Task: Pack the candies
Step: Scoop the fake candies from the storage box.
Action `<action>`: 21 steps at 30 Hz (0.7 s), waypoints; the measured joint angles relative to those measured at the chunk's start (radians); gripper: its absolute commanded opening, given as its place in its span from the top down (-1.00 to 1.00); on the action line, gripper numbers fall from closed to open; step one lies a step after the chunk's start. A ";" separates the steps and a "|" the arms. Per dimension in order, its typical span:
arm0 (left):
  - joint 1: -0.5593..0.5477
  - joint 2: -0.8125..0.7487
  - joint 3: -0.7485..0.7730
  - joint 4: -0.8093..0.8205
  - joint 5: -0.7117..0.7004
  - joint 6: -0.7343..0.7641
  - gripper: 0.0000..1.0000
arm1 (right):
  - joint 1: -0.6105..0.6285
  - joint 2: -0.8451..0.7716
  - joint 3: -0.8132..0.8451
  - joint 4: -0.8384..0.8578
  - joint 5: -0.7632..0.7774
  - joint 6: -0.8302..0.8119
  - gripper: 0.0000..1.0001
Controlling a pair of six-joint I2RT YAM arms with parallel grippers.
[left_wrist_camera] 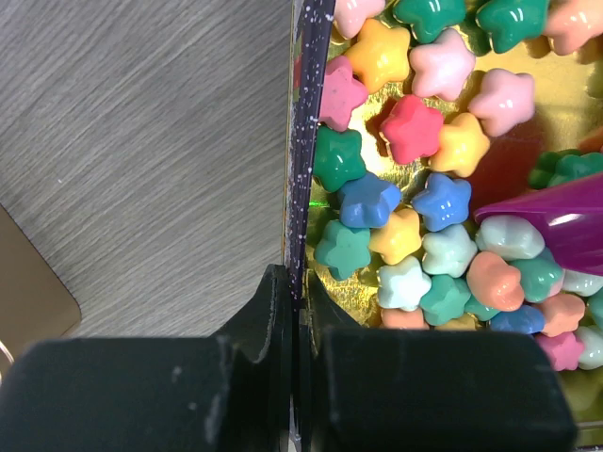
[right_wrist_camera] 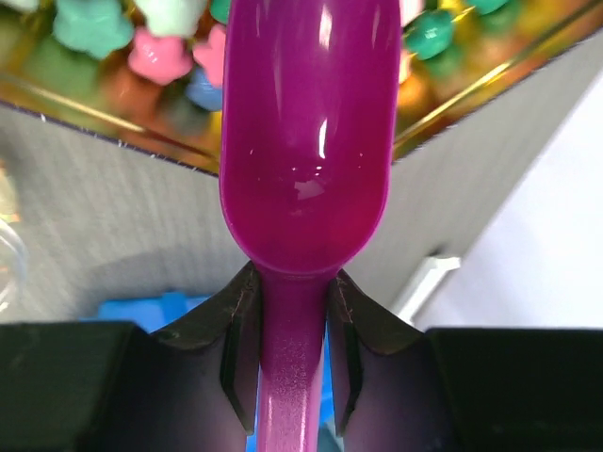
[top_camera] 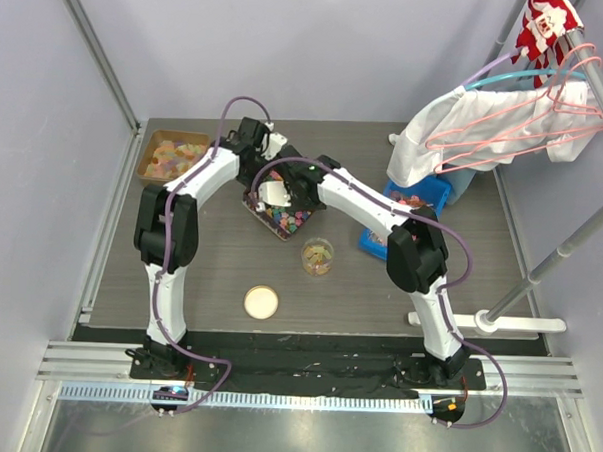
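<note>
An open gold-lined box (top_camera: 267, 220) holds many star-shaped candies (left_wrist_camera: 413, 127) in pink, green, blue, yellow and orange. My left gripper (left_wrist_camera: 297, 282) is shut on the box's dark side wall (left_wrist_camera: 303, 141). It shows in the top view (top_camera: 259, 180) at the box's far-left side. My right gripper (right_wrist_camera: 292, 282) is shut on the handle of a magenta scoop (right_wrist_camera: 306, 141). The scoop's bowl reaches over the box rim into the candies, and its tip (left_wrist_camera: 556, 221) lies among them by a pale star. Orange, yellow and whitish gummy pieces fill a brown tray (top_camera: 172, 156) at the far left.
A clear cup (top_camera: 317, 255) with some candies stands in front of the box. A round cream lid (top_camera: 261, 302) lies nearer the front edge. A blue bin (top_camera: 415, 205) sits right of the box. Clothes on hangers (top_camera: 506, 120) hang at the far right.
</note>
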 measured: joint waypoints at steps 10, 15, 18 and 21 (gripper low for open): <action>-0.010 -0.006 -0.009 -0.008 0.012 0.000 1.00 | -0.024 -0.034 -0.159 0.117 -0.106 0.151 0.98; -0.010 -0.011 -0.012 -0.006 0.003 0.000 0.99 | -0.010 -0.034 -0.161 0.151 -0.120 0.226 0.98; -0.010 -0.012 -0.013 -0.006 -0.013 -0.005 0.99 | 0.008 -0.034 -0.161 0.166 -0.113 0.262 0.98; -0.011 -0.013 -0.013 -0.006 -0.027 -0.010 1.00 | 0.029 -0.034 -0.161 0.185 -0.107 0.290 0.98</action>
